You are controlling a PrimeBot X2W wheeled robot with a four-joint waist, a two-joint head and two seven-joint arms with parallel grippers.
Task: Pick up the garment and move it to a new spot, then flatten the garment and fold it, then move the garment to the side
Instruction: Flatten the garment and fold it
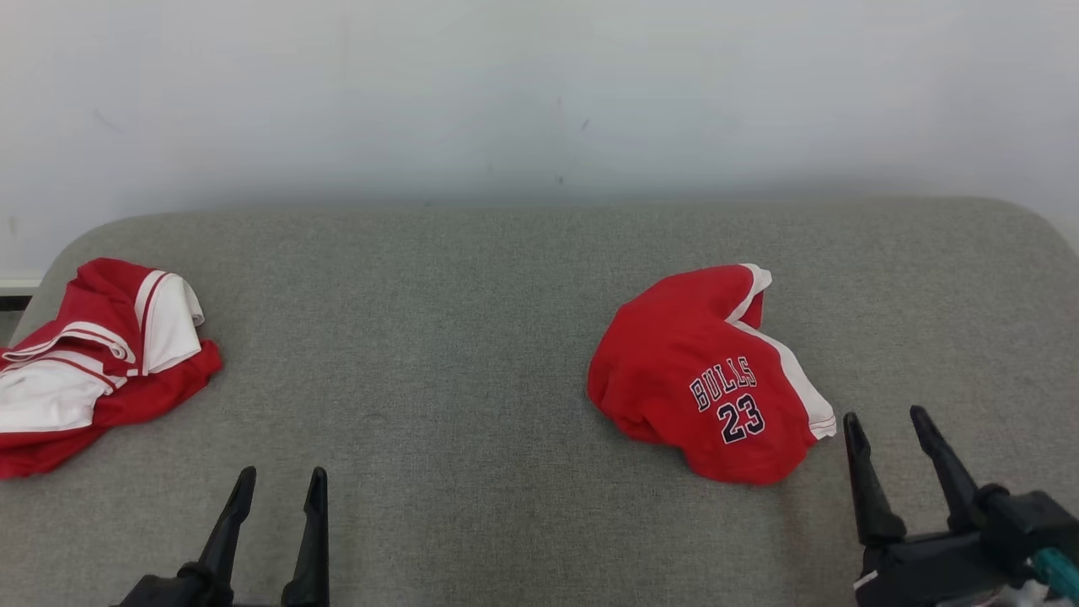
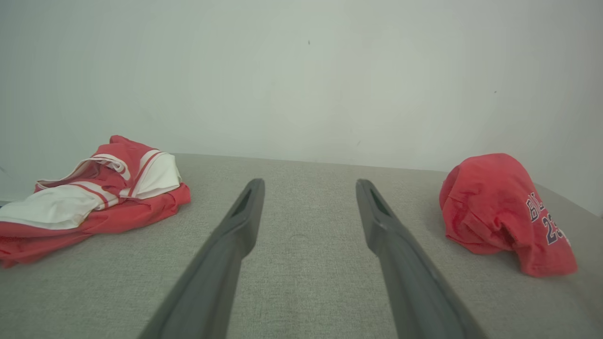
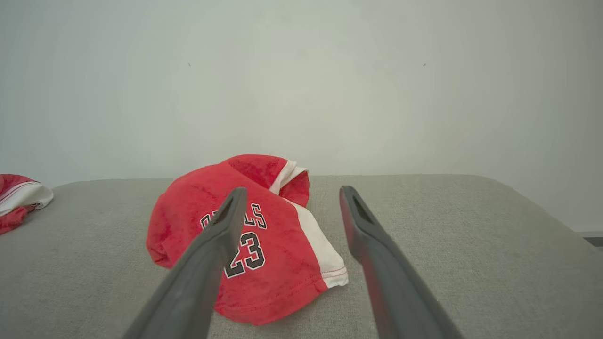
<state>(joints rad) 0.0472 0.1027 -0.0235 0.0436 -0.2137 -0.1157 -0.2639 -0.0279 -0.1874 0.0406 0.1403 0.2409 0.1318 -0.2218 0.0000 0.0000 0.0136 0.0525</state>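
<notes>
A crumpled red garment (image 1: 691,371) printed "BULLS 23", with white trim, lies bunched on the right half of the grey padded surface (image 1: 438,337). My right gripper (image 1: 885,417) stands open just right of its near corner, apart from the cloth. In the right wrist view the garment (image 3: 278,263) lies ahead and to the left, behind the left finger of the open right gripper (image 3: 293,189). My left gripper (image 1: 282,476) is open at the front left with nothing in it. The left wrist view has the left gripper (image 2: 308,183) over bare surface and the garment (image 2: 494,207) far right.
A second piece of clothing, red and white (image 1: 93,371), lies rumpled at the left end of the surface, also seen as the red and white heap (image 2: 94,202) and at the edge (image 3: 19,197). A pale wall (image 1: 539,101) rises right behind. The surface has rounded corners.
</notes>
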